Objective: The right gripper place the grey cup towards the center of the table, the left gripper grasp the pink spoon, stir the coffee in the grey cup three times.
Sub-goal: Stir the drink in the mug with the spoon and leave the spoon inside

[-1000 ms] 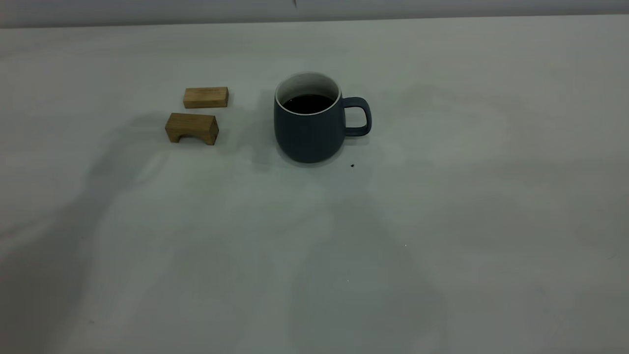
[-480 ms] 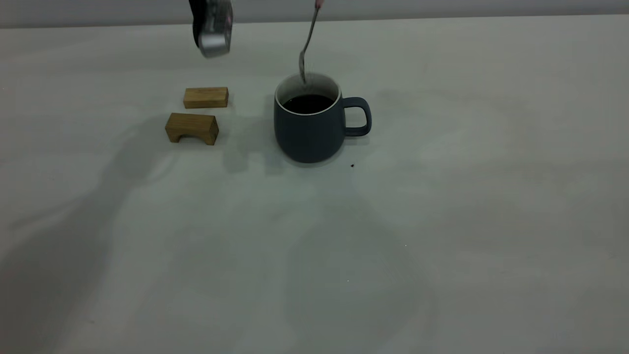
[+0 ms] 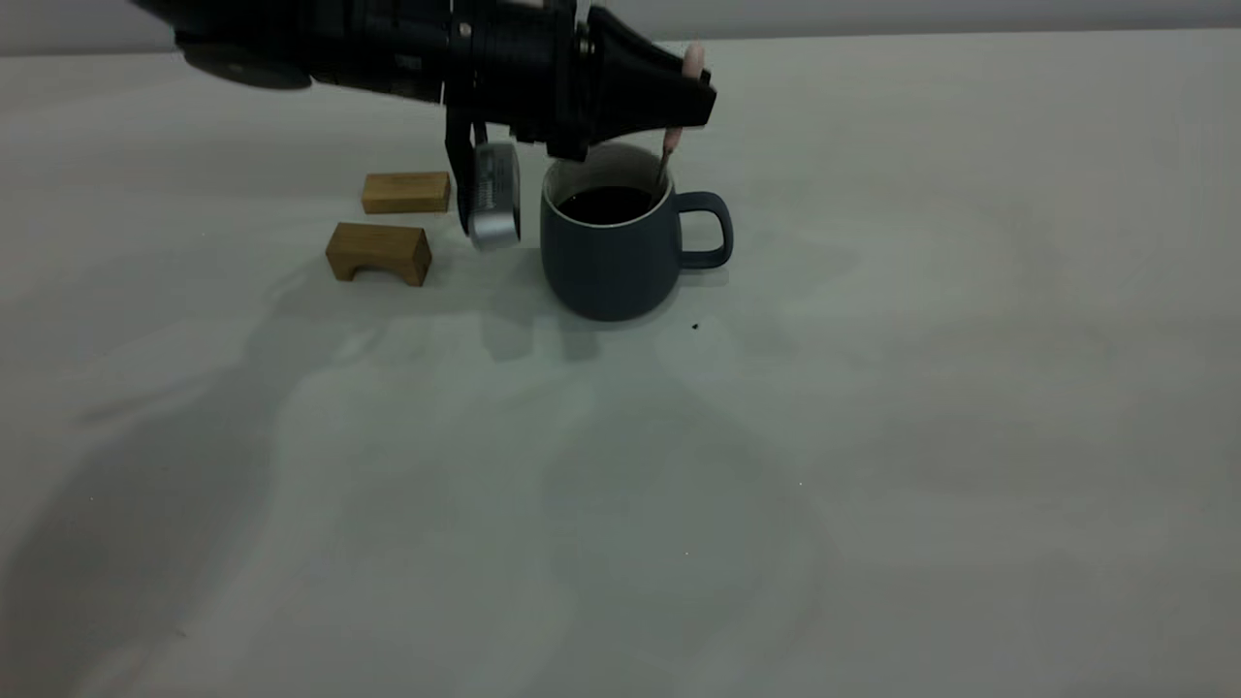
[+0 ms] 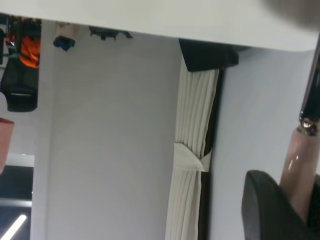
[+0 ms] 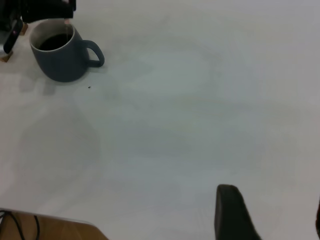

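With the grey cup (image 3: 611, 242) already set mid-surface (image 3: 873, 436), the left tool (image 3: 690, 92) pinches the pink spoon (image 3: 669, 145), its end lowered into the coffee (image 3: 607, 204), so the stirring looks barely begun; right tool (image 5: 265, 215) spread, idle.

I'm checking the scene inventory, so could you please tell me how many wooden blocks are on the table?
2. A flat block lies left of the grey cup; an arched block sits just in front of it. The left gripper might hide others.
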You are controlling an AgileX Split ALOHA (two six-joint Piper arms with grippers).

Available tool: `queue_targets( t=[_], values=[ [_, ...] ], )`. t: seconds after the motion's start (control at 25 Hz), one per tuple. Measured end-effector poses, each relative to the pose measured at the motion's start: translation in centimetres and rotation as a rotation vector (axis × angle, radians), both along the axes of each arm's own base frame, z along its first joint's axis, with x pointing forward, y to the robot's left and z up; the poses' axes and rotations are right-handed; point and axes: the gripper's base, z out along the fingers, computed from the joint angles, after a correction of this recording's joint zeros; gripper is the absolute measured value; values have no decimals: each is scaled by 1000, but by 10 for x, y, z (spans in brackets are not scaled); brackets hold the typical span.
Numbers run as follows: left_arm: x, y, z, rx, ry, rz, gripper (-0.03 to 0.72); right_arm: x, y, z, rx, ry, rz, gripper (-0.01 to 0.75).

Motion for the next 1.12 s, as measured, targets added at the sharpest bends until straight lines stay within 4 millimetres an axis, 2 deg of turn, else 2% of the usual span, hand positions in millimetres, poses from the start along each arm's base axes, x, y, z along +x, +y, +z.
queue_targets(
  t=[0.24, 0.48, 0.64, 0.8, 0.96, 1.12],
  values=[
    [2, 17, -4, 36, 46, -4, 154, 0, 0, 0, 0, 0, 0, 438],
    [14, 30, -4, 49, 33, 84, 154, 0, 0, 0, 0, 0, 0, 438],
    [25, 24, -1, 30, -62, 125, 156, 0, 0, 0, 0, 0, 0, 438],
    [23, 8, -5, 18, -79, 93, 156, 0, 0, 0, 0, 0, 0, 438],
    [15, -3, -3, -20, -22, 44, 156, 0, 0, 0, 0, 0, 0, 438],
    [4, -1, -6, 8, 93, -52, 156, 0, 0, 0, -1, 0, -1, 438]
  ],
)
